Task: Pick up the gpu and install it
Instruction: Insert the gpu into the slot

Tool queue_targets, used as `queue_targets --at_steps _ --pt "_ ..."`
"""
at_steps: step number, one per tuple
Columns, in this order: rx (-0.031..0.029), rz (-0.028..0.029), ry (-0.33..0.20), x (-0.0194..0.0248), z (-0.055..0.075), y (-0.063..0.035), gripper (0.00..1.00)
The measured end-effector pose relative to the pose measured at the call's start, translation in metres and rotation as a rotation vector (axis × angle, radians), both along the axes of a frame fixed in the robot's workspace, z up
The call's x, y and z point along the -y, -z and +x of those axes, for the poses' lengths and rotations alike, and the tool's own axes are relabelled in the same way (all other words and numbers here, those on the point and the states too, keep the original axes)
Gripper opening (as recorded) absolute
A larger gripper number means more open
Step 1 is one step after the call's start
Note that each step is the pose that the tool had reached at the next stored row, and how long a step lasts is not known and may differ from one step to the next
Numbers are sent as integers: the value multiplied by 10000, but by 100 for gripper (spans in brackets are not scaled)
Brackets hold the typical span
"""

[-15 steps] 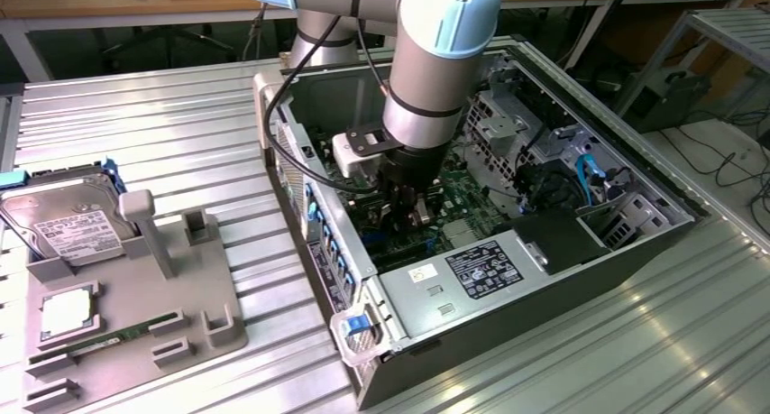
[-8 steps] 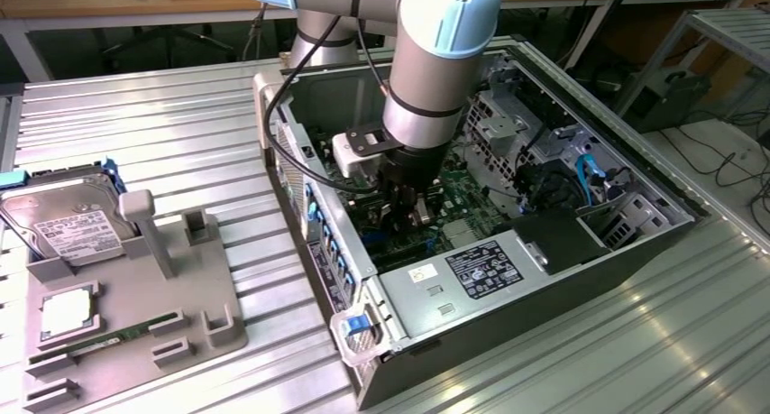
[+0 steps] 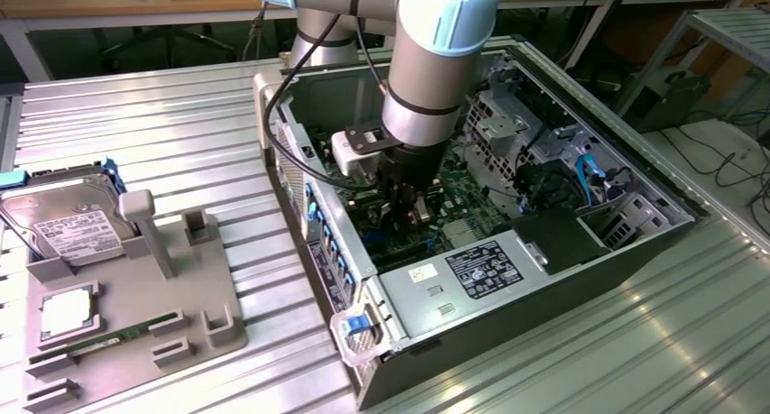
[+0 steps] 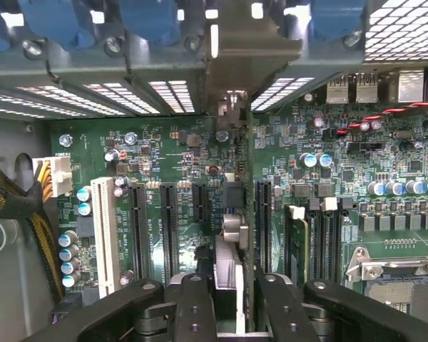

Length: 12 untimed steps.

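Note:
My gripper [image 3: 409, 205] is deep inside the open computer case [image 3: 565, 270], just above the green motherboard [image 4: 164, 157]. In the wrist view its two black fingers [image 4: 196, 306] are shut on the gpu [image 4: 235, 235]. The card is seen edge-on as a thin upright strip running away from the gripper across the board. Its far end, with the metal bracket [image 4: 235, 50], sits against the case's rear slot panel. The card stands over the slot between the black expansion slots [image 4: 167, 228] and the memory sockets [image 4: 321, 235]. I cannot tell whether it is fully seated.
A grey fixture [image 3: 132, 333] at the exterior view's left holds a silver hard drive [image 3: 67, 220], a processor [image 3: 67, 310] and a green memory stick [image 3: 114, 335]. Braided cables [image 4: 21, 199], blue slot latches [image 4: 57, 21] and the drive cage [image 3: 517, 125] crowd the case.

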<state>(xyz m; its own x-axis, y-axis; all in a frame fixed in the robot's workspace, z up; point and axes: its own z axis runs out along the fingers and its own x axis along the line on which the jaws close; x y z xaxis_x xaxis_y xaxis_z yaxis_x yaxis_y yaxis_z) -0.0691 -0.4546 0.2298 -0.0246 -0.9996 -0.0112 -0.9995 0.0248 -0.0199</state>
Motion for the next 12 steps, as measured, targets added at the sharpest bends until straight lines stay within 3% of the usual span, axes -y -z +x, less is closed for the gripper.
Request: queue_targets --at_steps 12 --pt "0 0 -2 -5 0 3 28"
